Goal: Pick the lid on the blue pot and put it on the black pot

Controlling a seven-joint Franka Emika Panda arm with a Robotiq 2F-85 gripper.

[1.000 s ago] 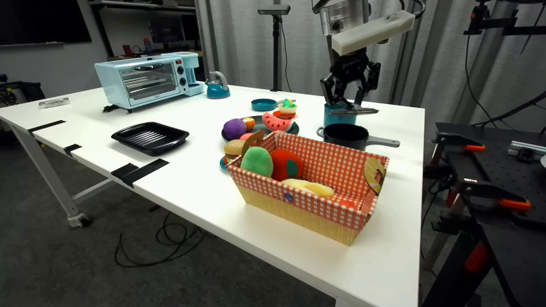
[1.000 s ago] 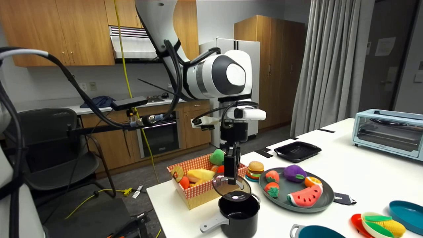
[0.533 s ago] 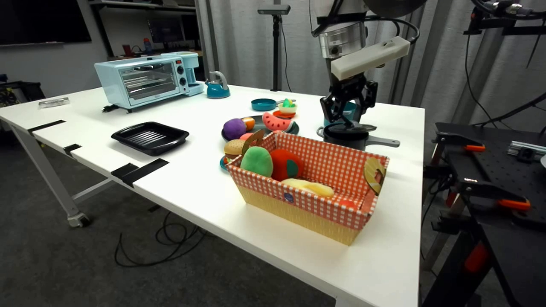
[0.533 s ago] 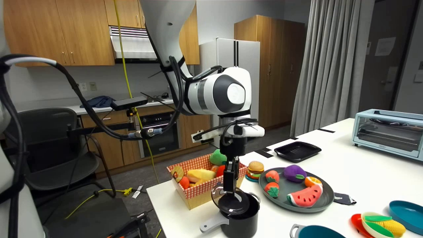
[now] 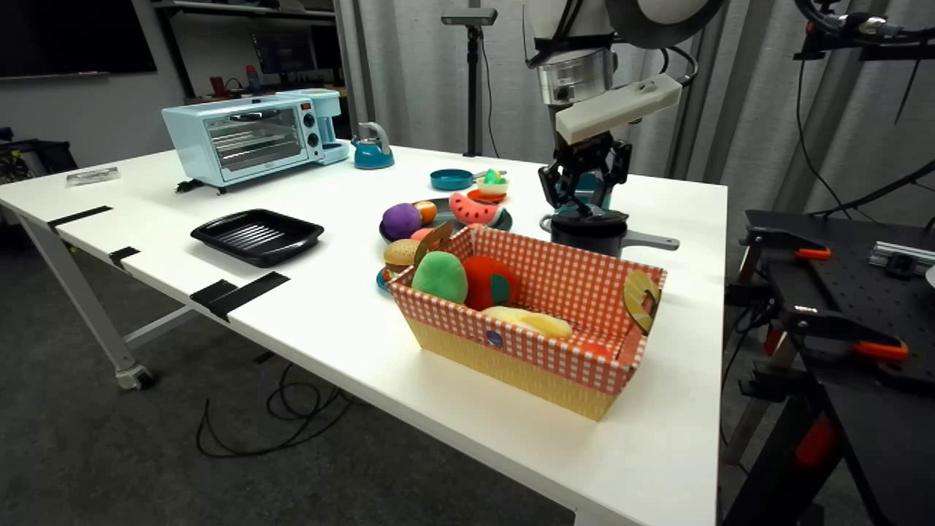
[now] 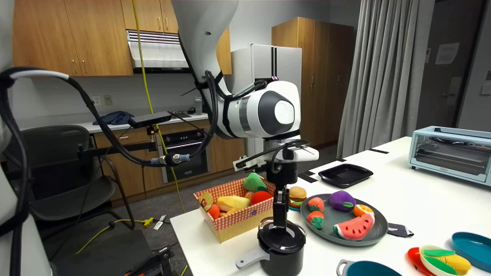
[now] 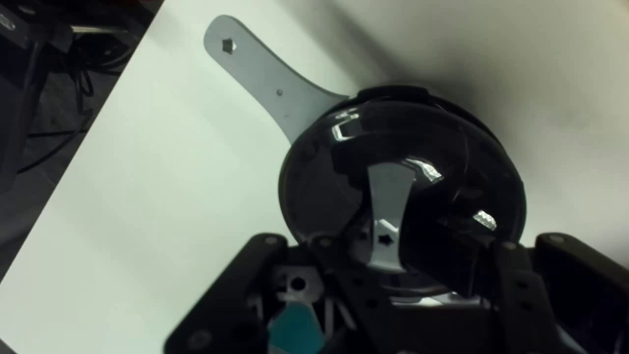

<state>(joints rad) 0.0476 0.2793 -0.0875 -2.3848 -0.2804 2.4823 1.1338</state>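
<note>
The lid (image 6: 283,240), dark glass with a grey strap handle, sits over the mouth of the black pot (image 6: 285,262). Both also show in an exterior view, lid (image 5: 608,217) above pot (image 5: 584,238). In the wrist view the lid (image 7: 457,147) covers almost all of the pot, whose grey handle (image 7: 275,83) sticks out. My gripper (image 7: 386,231) is shut on the lid's handle; its tips are dark and partly hidden. It points down in both exterior views (image 6: 281,222). The blue pot (image 6: 370,269) stands beside, uncovered, partly cut off.
The red checkered basket (image 5: 504,365) with toy food stands close to the black pot. A grey plate (image 6: 345,238) with toy fruit, a teal pan (image 6: 473,249), a black tray (image 6: 345,175) and a toaster oven (image 6: 452,153) are on the table.
My gripper has come down with the lid, from above and tilted to lying over the black pot's mouth. The black pot has shifted slightly.
</note>
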